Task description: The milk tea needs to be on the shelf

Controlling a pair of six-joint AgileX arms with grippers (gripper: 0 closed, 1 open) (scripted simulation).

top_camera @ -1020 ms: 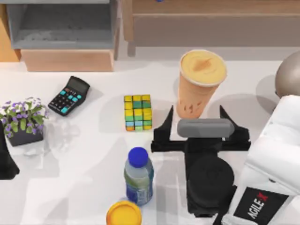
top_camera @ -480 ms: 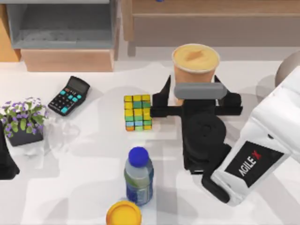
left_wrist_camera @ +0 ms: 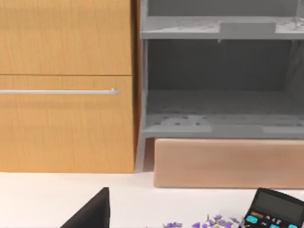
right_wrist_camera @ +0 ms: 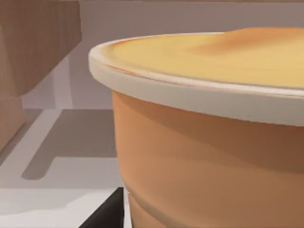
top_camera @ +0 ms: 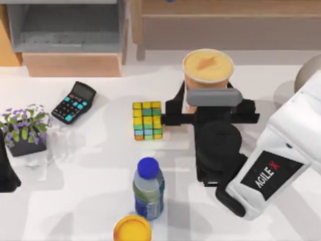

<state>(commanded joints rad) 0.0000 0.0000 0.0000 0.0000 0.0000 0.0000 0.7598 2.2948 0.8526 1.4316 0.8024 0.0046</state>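
The milk tea [top_camera: 208, 68], a tall orange-tan cup with a creamy round top, stands on the white table just in front of the shelf [top_camera: 210, 7], a light-wood unit along the far edge. My right gripper [top_camera: 210, 94] reaches in from the near side and is shut on the milk tea below its rim. In the right wrist view the milk tea [right_wrist_camera: 213, 142] looms close, one dark fingertip [right_wrist_camera: 107, 211] lies against its side, and the shelf post [right_wrist_camera: 33, 47] stands behind. My left gripper [top_camera: 6, 173] is parked at the table's left edge.
A colourful cube [top_camera: 147, 120] sits just left of the right gripper. A blue-capped bottle [top_camera: 148, 188] and a yellow disc [top_camera: 132, 230] are nearer the front. A calculator [top_camera: 74, 102], a potted plant [top_camera: 25, 130] and a grey-lined cubby [top_camera: 65, 25] are at the left.
The right arm advanced towards the shelf until its fingers flanked the milk tea. Over the last half second it hardly moved, and the cup top shifted slightly.
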